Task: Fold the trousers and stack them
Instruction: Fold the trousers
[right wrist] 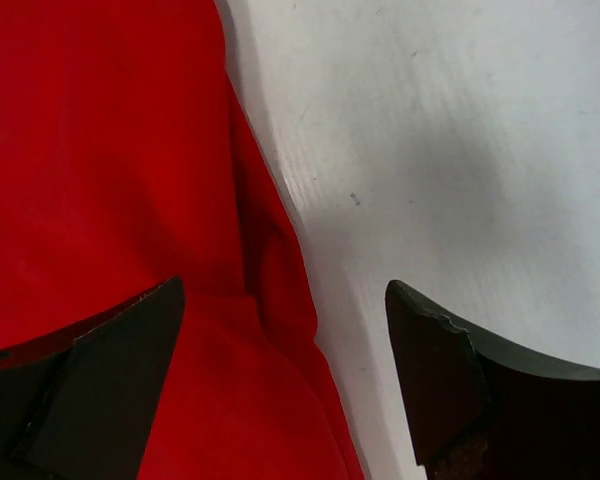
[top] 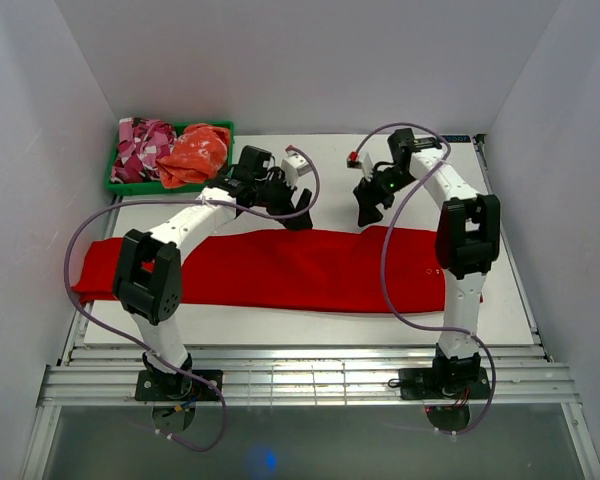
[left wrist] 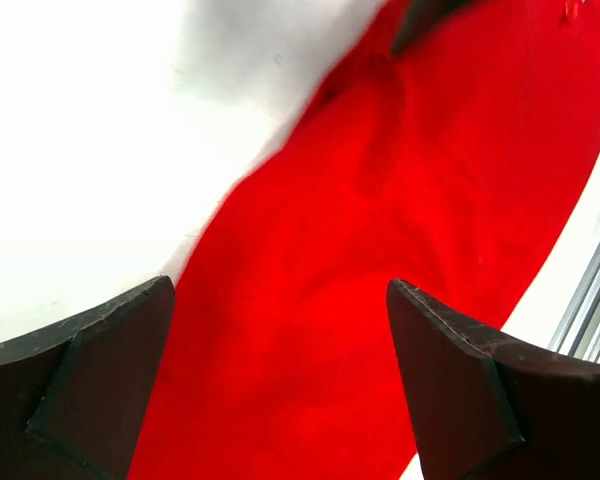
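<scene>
Across the table lie the red trousers.

The top camera is looking down from above and behind both arm bases, taking in the whole table. Each wrist camera is hovering close, peering between the fingers of the left pincer or right pincer. All three views are sharing the far edge of the trousers.
</scene>
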Available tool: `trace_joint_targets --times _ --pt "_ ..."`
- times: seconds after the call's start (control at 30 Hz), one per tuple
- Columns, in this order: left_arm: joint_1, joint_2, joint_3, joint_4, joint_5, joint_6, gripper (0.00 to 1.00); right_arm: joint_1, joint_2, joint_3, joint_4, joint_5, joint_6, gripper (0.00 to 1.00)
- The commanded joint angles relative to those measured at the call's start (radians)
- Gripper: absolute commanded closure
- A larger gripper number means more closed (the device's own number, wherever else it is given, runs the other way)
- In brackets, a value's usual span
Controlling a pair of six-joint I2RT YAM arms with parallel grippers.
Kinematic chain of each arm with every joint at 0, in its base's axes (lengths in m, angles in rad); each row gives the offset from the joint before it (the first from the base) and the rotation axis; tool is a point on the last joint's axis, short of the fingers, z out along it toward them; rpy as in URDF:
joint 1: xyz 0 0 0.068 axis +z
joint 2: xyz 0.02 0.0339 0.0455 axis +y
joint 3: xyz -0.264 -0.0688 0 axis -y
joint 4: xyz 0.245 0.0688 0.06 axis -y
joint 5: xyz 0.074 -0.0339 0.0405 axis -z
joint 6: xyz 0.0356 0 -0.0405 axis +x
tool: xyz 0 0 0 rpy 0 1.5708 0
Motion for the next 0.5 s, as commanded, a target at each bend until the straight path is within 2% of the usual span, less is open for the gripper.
trace_joint_targets --times 0.0,0.07,0.17,0.23,0.27,0.33,0.4,0.47 --pt "0.06 -0.022 0.082 -0.039 0.025 -0.098 0.02 0.018 0.054 0.069 -0.16 0.006 -0.128 0.14" --pt "0.096 -0.011 0.108 -0.049 0.034 -0.137 0.02 0.026 0.081 0.049 -0.214 0.032 -0.177 0.16" --pt "0.128 0.018 0.148 -0.082 0.057 -0.174 0.02 0.049 0.068 -0.021 -0.231 0.068 -0.229 0.26" --pt "0.142 0.03 0.156 -0.088 0.074 -0.174 0.02 0.068 0.036 -0.058 -0.223 0.084 -0.249 0.45" --pt "0.145 0.035 0.153 -0.085 0.076 -0.174 0.02 0.072 0.019 -0.087 -0.213 0.096 -0.246 0.62" --pt "0.148 0.03 0.142 -0.079 0.053 -0.174 0.02 0.087 -0.038 -0.104 -0.182 0.095 -0.231 0.79" --pt "0.151 0.006 0.093 -0.043 0.05 -0.174 0.02 0.106 -0.087 -0.155 -0.109 0.111 -0.194 0.92" --pt "0.153 -0.024 0.047 0.022 0.05 -0.174 0.02 0.124 -0.194 -0.225 -0.031 0.157 -0.154 0.92"
